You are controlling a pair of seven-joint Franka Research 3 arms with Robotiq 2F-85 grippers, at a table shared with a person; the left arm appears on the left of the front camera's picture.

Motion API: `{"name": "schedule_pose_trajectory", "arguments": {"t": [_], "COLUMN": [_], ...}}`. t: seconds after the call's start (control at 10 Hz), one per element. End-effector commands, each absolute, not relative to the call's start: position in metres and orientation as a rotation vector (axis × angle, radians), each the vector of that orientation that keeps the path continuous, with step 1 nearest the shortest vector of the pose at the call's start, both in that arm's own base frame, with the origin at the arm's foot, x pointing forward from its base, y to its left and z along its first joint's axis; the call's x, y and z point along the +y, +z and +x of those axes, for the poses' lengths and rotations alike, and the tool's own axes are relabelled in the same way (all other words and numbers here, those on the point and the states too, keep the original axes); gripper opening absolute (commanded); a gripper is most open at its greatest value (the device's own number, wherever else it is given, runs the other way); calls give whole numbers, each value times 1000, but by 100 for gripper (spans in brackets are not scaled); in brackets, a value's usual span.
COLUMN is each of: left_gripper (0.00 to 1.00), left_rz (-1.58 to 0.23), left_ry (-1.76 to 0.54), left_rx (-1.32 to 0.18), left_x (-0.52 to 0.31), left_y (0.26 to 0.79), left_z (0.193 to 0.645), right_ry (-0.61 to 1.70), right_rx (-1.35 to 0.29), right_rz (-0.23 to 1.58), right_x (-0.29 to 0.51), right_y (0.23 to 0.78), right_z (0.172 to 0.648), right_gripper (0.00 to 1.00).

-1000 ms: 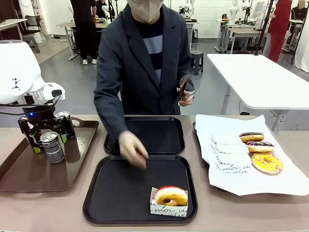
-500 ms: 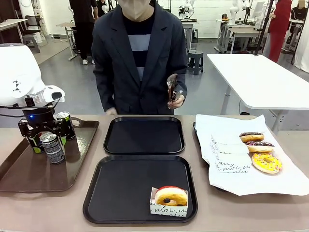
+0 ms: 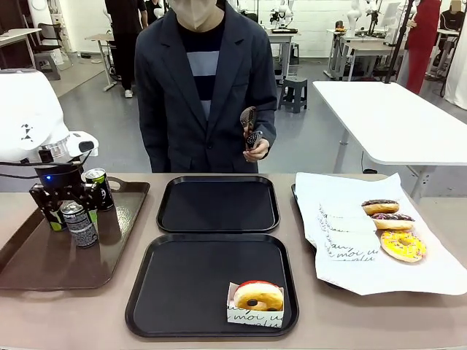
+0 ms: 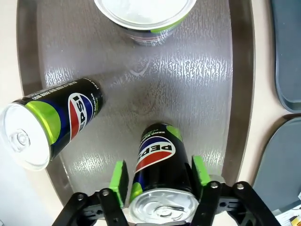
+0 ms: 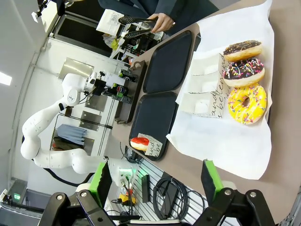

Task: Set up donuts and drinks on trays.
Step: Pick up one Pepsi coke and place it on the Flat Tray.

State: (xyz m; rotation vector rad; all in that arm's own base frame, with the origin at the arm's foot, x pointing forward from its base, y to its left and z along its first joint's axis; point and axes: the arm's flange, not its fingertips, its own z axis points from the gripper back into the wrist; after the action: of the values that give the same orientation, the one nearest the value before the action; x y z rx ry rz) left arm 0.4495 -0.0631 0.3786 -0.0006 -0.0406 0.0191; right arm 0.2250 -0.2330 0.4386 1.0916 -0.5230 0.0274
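Counter (image 3: 44, 313): you have three trays and a paper sheet laid out on it.

Long brown tray (image 3: 29, 270), far left. White paper sheet (image 3: 379, 273), right. Two black trays in the middle: far tray (image 3: 219, 204) bare, near tray (image 3: 182, 292) carrying one item.

Your left tool (image 4: 160, 176) is over the brown tray, narrowed onto an upright Pepsi can (image 4: 160, 160), green pads against both its sides. The can stands on the tray floor.

Your right tool (image 5: 155, 181) has its jaws spread wide with nothing between them.

Donuts: one sleeved donut (image 3: 257, 295) in the near right corner of the near tray. Three bare ones in a row on the paper: chocolate donut (image 3: 380, 206) farthest, sprinkled donut (image 3: 392, 219) in the middle, yellow donut (image 3: 403, 244) nearest.

Other cans on the brown tray: a second Pepsi can (image 4: 51, 122) and a third can (image 4: 146, 14), both apart from the gripped one.

The person's hand (image 3: 255, 152) at the far side holds tongs (image 3: 249, 124) above the counter.
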Motion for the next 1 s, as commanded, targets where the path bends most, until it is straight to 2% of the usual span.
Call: {"name": "schedule_pose_trajectory", "arguments": {"t": [0.0, 0.3, 0.4, 0.9], "left_gripper": [53, 24, 17, 17], "left_rz": [9, 10, 53, 30], "left_ry": [28, 47, 52, 67], "left_rx": [-59, -44, -32, -122], "left_x": [-63, -62, -66, -76], "left_y": [378, 383, 389, 484], "left_z": [449, 449, 445, 386], "right_ry": [36, 36, 36, 36], "right_rx": [-556, -556, -556, -556], "right_rz": [1112, 1112, 1112, 1112], "right_x": [-233, -233, -233, -233], "right_y": [438, 438, 438, 438], "right_z": [227, 227, 227, 227], "right_gripper": [100, 100, 100, 100]}}
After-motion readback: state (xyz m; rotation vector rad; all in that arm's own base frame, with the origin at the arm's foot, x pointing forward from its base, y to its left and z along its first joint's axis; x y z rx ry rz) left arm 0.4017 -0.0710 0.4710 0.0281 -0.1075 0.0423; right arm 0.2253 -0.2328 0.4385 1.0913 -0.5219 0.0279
